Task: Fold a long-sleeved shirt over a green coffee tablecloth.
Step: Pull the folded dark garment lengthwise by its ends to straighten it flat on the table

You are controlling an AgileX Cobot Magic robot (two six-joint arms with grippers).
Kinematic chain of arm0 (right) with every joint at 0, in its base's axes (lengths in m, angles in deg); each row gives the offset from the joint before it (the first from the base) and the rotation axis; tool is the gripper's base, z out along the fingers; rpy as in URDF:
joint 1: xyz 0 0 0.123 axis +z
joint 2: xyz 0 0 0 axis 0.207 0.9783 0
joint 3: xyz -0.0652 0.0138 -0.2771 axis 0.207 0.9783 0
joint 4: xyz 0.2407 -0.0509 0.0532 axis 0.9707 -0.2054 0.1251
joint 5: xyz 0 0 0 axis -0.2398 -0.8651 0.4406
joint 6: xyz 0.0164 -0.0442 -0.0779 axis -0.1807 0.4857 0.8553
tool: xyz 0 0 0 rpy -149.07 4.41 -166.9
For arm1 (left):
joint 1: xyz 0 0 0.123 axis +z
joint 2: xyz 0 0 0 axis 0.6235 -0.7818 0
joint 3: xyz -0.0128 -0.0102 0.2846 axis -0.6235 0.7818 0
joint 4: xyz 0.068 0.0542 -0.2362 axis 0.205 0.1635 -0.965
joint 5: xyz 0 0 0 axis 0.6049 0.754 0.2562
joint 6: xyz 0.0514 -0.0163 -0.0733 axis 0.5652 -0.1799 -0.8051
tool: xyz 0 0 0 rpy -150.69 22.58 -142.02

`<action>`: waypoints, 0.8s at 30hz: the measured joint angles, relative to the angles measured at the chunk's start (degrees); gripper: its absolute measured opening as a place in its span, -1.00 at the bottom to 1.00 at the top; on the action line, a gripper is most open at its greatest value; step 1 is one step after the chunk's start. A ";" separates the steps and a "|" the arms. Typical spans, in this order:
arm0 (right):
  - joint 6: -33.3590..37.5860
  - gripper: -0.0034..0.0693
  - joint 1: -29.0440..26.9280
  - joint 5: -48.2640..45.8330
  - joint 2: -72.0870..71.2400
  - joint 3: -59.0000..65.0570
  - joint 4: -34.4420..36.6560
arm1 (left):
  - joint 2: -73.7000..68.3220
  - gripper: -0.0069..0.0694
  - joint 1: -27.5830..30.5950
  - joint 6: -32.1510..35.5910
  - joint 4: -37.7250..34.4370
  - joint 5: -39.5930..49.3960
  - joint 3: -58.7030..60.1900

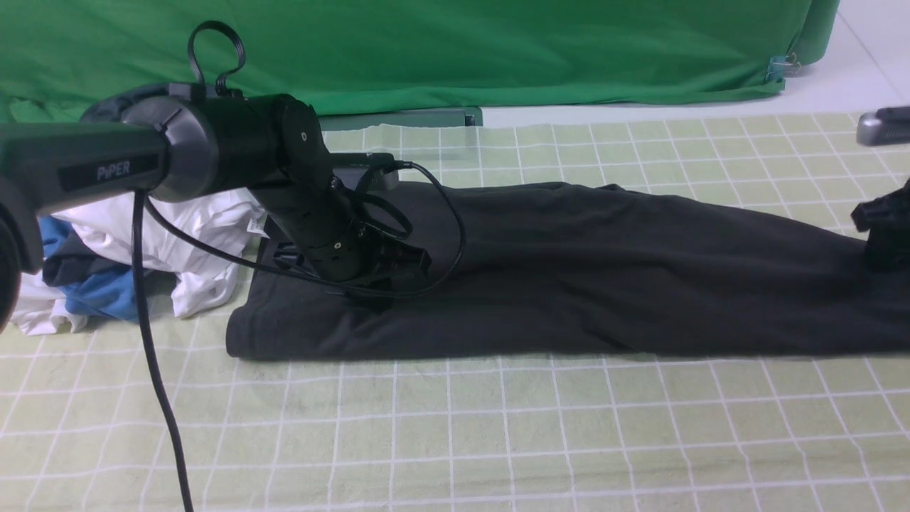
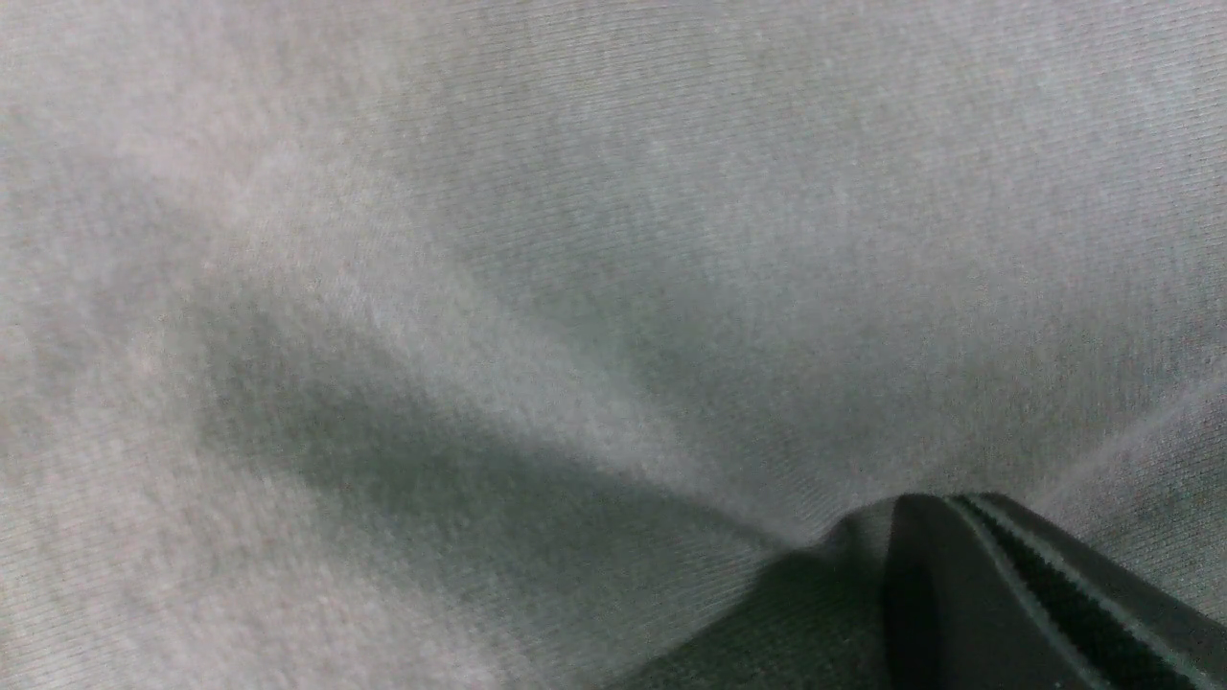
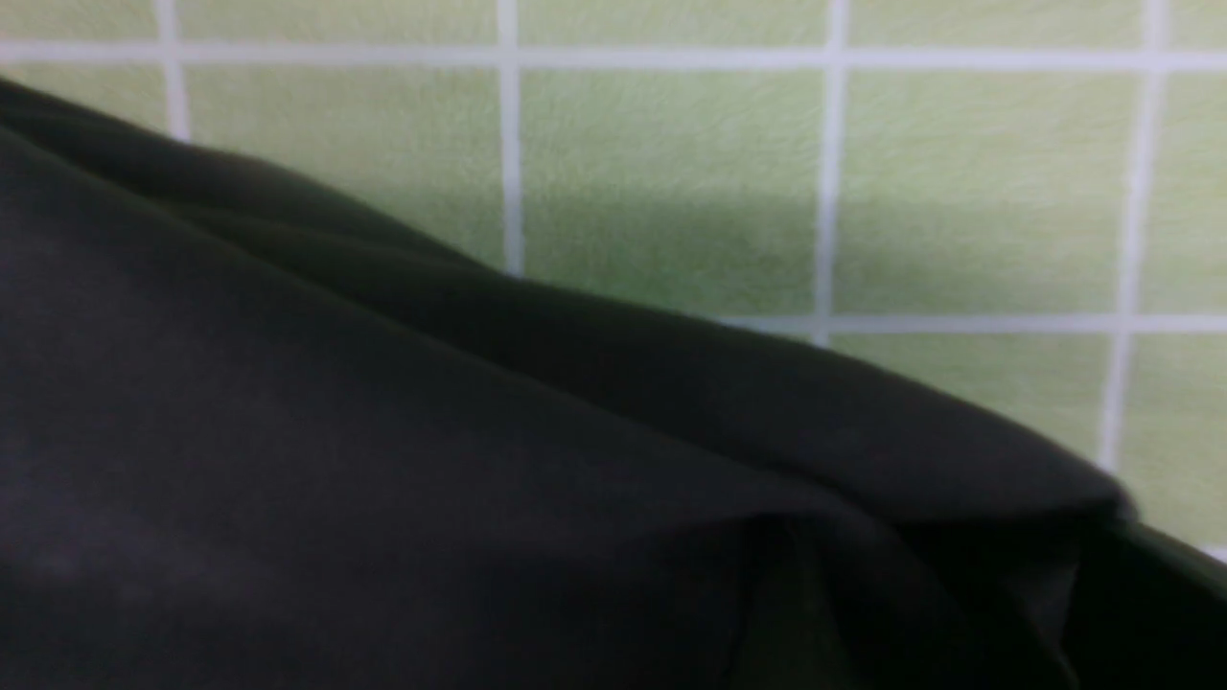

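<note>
The long-sleeved shirt (image 1: 604,270) lies as a long dark band across the green coffee tablecloth (image 1: 498,427). My left gripper (image 1: 387,288) is down on the shirt's left end. In the left wrist view a crease of the shirt (image 2: 479,287) runs up into the tip of its black fingers (image 2: 968,594), which are shut on the fabric. My right gripper (image 1: 881,227) sits at the shirt's right end, cut off by the picture's edge. The right wrist view shows the shirt's edge (image 3: 383,479) over the tablecloth (image 3: 671,192); the jaws there are lost in the dark.
A pile of white and blue garments (image 1: 142,256) lies left of the shirt, under my left arm. Plain vivid green fabric (image 1: 462,50) hangs along the back. My left arm's cable (image 1: 153,370) drops to the front edge. A grey object (image 1: 885,126) pokes in at far right.
</note>
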 joint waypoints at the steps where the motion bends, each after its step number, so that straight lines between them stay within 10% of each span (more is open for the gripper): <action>1: 0.07 0.15 0.00 0.23 0.39 0.00 0.05 | 0.00 -0.79 0.00 0.00 0.00 0.00 0.00; 8: 1.87 -0.78 0.00 -0.77 0.98 -0.80 0.87 | 0.00 -0.79 0.00 0.00 0.00 0.00 0.00; 24: 1.81 -0.82 -0.12 -1.74 -1.07 -3.92 -2.01 | 0.00 -0.79 0.00 0.00 -0.18 0.01 0.00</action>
